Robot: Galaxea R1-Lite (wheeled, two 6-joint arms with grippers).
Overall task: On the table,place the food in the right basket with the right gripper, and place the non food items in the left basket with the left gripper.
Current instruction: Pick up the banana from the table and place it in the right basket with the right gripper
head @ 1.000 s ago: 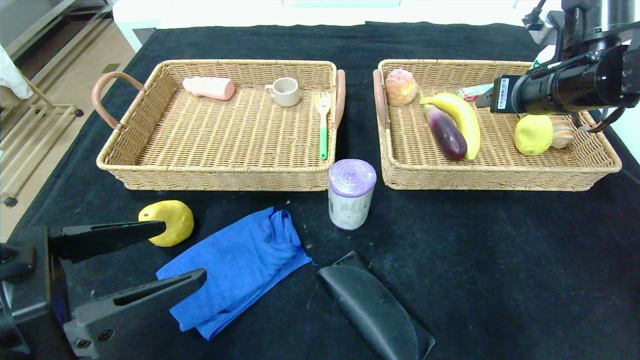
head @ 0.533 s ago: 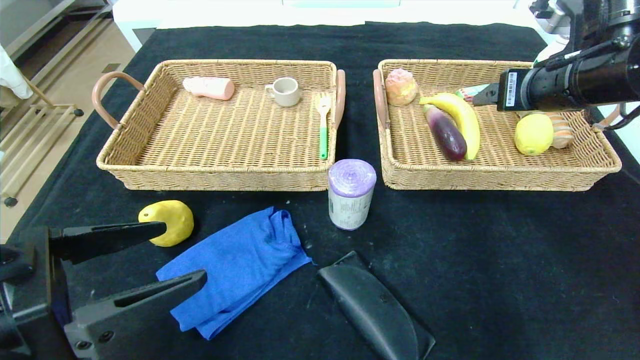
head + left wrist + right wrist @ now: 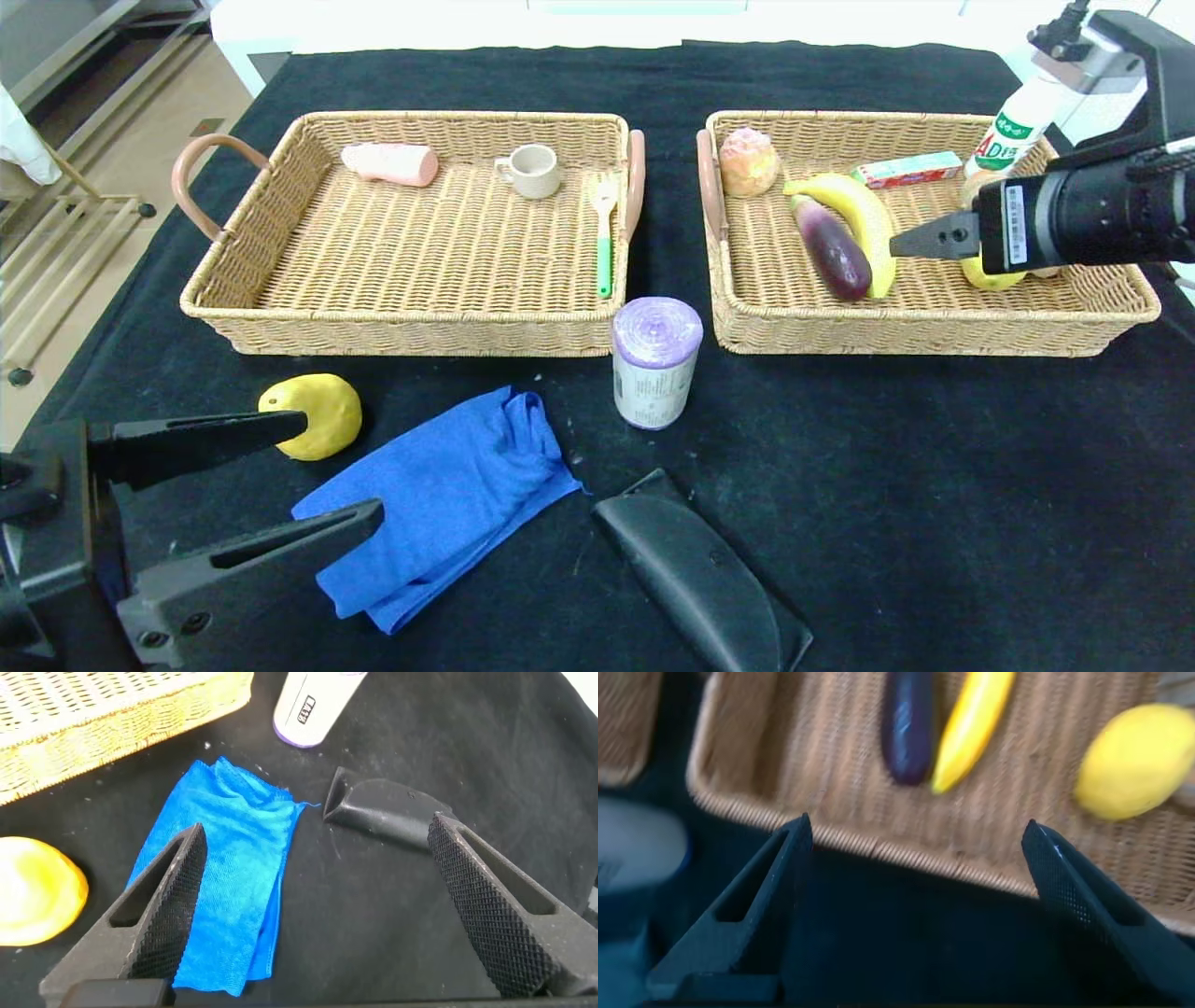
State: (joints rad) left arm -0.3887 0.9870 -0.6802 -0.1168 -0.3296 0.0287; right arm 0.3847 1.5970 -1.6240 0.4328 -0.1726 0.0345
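On the table lie a yellow fruit (image 3: 313, 415), a blue cloth (image 3: 439, 499), a purple roll (image 3: 656, 362) and a black case (image 3: 700, 569). My left gripper (image 3: 341, 469) is open and empty at the front left, above the cloth's left edge; in the left wrist view (image 3: 318, 831) the cloth (image 3: 224, 877) and case (image 3: 392, 817) lie under it. My right gripper (image 3: 910, 245) is open and empty over the right basket (image 3: 934, 336) near the banana (image 3: 864, 219) and eggplant (image 3: 831, 247). In the right wrist view (image 3: 917, 826) it hangs over the basket's front rim (image 3: 878, 845).
The left basket (image 3: 401, 331) holds a pink item (image 3: 392, 163), a cup (image 3: 534, 171) and a green-handled fork (image 3: 605, 238). The right basket also holds a pastry (image 3: 747, 161), a red box (image 3: 910, 170), a lemon (image 3: 990, 277) and a drink bottle (image 3: 1018, 121) at its far corner.
My right arm has moved down and toward the basket's front, uncovering the red box and bottle. The left arm has not moved.
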